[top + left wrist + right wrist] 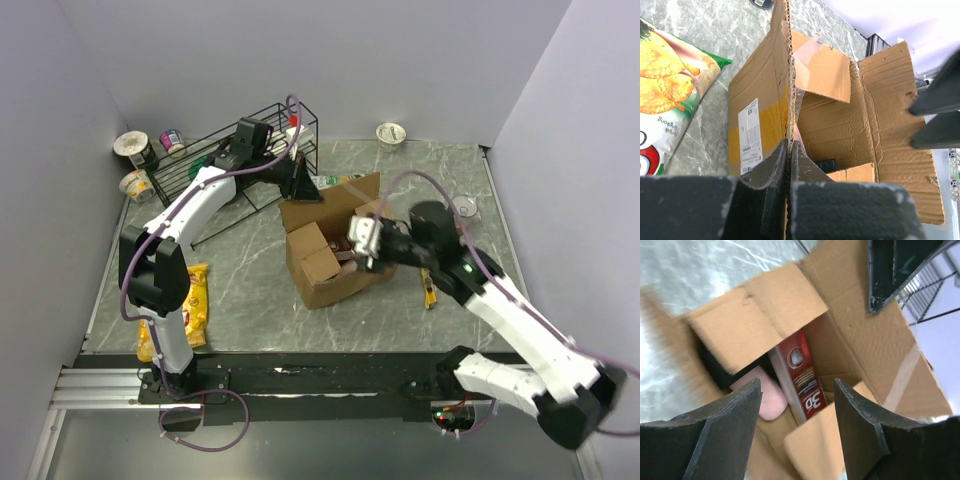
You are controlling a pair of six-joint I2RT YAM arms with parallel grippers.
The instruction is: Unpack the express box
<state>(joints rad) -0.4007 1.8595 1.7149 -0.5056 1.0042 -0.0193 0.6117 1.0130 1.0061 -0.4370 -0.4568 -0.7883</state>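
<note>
The express box (325,262) is a brown carton standing open mid-table, its white label (750,135) on an outer wall. My left gripper (303,190) is shut on the upper edge of the box's far wall (789,144), pinching the cardboard between both fingers. My right gripper (370,248) hovers over the box's opening from the right, open (797,382), with nothing between its fingers. Inside the box lie a red carton marked "3D" (805,377), a pink rounded item (765,397) and something dark (827,165). One inner flap (757,322) partly covers the contents.
A green chip bag (665,85) lies just behind the box. A yellow chip bag (190,310) lies by the left arm's base. A black wire rack (240,150) and several cups (133,150) stand at the back left, another cup (391,133) at the back. A small yellow item (428,290) lies right of the box.
</note>
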